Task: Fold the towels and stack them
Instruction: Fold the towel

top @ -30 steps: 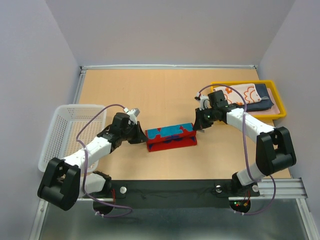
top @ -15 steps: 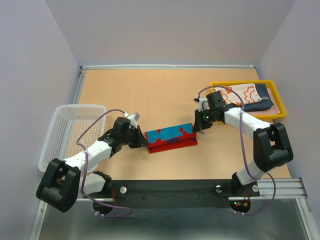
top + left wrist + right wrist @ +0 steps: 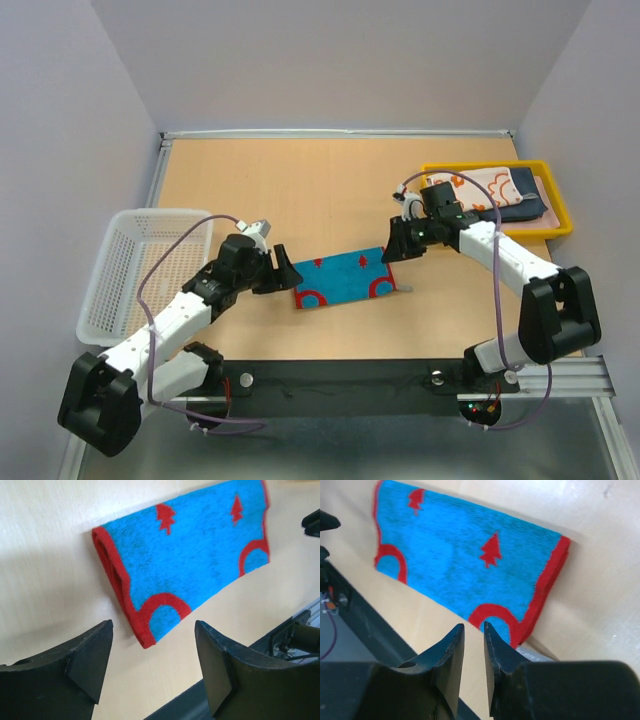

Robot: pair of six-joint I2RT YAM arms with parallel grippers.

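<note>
Containers: two are noted. A yellow tray (image 3: 560, 228) sits at the far right of the desk (image 3: 330, 180). Three towels are held in it: a patterned towel (image 3: 480, 185), orange on white, a navy towel (image 3: 522, 209) lying against its near side, and a pink towel under both. A white mesh basket (image 3: 110, 265) stands at the left edge of the desk.

Counts: four towels, two containers and two arms (image 3: 175, 310) are seen.

The fourth towel, a folded towel (image 3: 342, 278), lies flat on the bare desk, roughly central, outside both containers. Its upper face is blue with red arcs and small red tree shapes. Stacked red-edged layers are seen at its left end in the left wrist view.

The left fingers (image 3: 90, 660) are spread wide just off the towel's left end, with nothing pinched. The right fingers (image 3: 445, 655) are parted by only a narrow gap at the towel's right end. Nothing is gripped between them.

Surface and room: the desk is light wood grain with a metal rim. A black strip (image 3: 340, 380) runs along the near edge at the arm bases. Plain pale walls (image 3: 330, 60) enclose three sides.
</note>
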